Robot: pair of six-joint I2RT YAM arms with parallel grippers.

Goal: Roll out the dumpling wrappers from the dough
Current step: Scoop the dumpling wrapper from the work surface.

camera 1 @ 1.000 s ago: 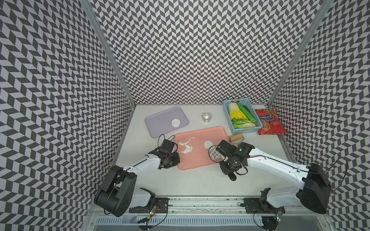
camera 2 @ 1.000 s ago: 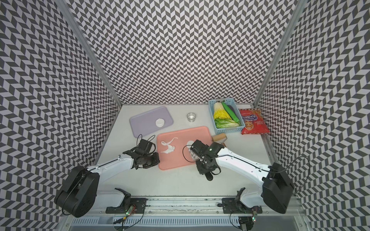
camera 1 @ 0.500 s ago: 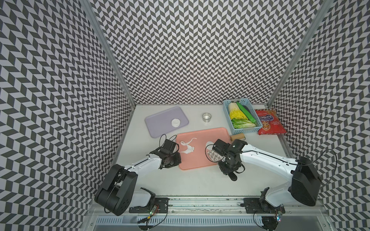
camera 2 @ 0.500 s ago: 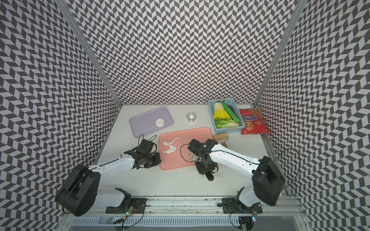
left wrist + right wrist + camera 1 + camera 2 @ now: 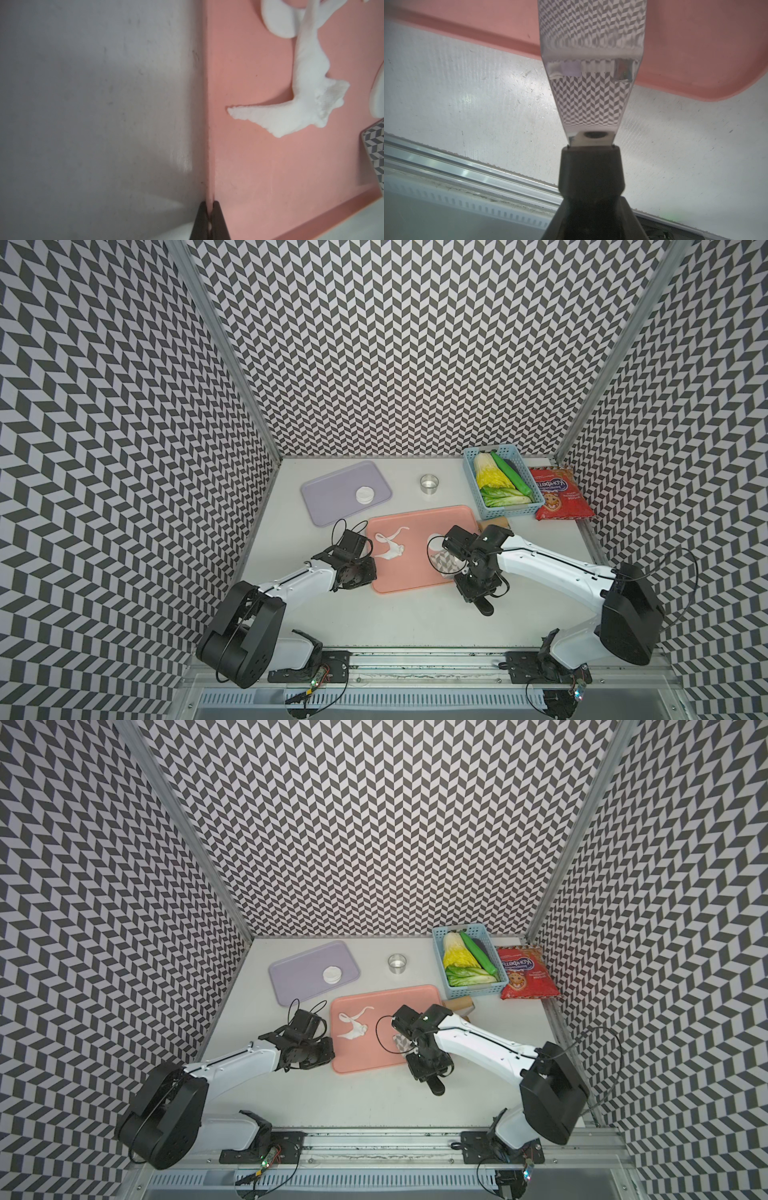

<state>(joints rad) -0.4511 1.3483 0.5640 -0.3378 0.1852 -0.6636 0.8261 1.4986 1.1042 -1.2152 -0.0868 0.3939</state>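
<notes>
Left pincer (image 5: 209, 204) clamps tray (image 5: 249, 166) rim; right pincer (image 5: 473, 587) grips spatula (image 5: 591, 83); arm half-hides probable wrapper (image 5: 435, 540).

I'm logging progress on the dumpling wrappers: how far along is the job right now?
Done: one wrapper lies on the purple tray. In hand: the left gripper pinches the rim of the pink tray while the right gripper holds a spatula, blade beside a second round disc on that tray. Left: moving that disc over, and the ragged dough scraps await re-rolling and cutting.
</notes>
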